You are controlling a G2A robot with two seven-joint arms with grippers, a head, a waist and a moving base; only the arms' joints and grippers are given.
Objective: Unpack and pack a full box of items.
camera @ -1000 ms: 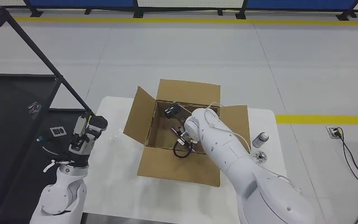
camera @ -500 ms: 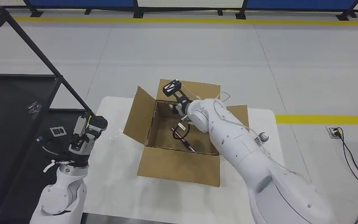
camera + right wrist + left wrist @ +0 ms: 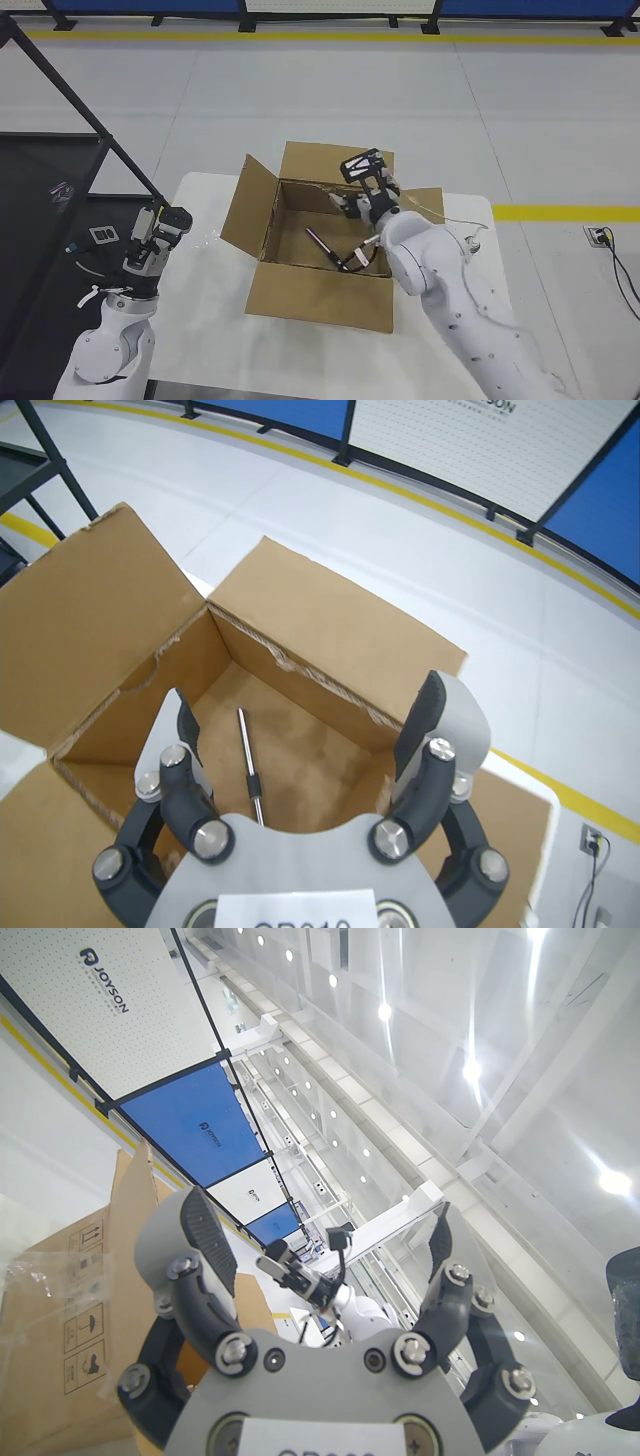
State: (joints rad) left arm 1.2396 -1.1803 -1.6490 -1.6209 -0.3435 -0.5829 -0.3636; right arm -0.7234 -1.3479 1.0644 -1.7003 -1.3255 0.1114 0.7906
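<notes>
Pale grey floor (image 3: 480,100) crossed by yellow lines (image 3: 300,36). Blue and white partition panels (image 3: 450,445) stand along its far edge. A black metal rack (image 3: 40,190) stands beside. Bright round ceiling lights (image 3: 472,1070) overhead.

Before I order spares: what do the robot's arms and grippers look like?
The left arm and right arm have glossy white shells. The left gripper and right gripper share grey plates, black linkages, silver bolts and black ribbed pads. A thin pale cable loops along the right arm.
</notes>
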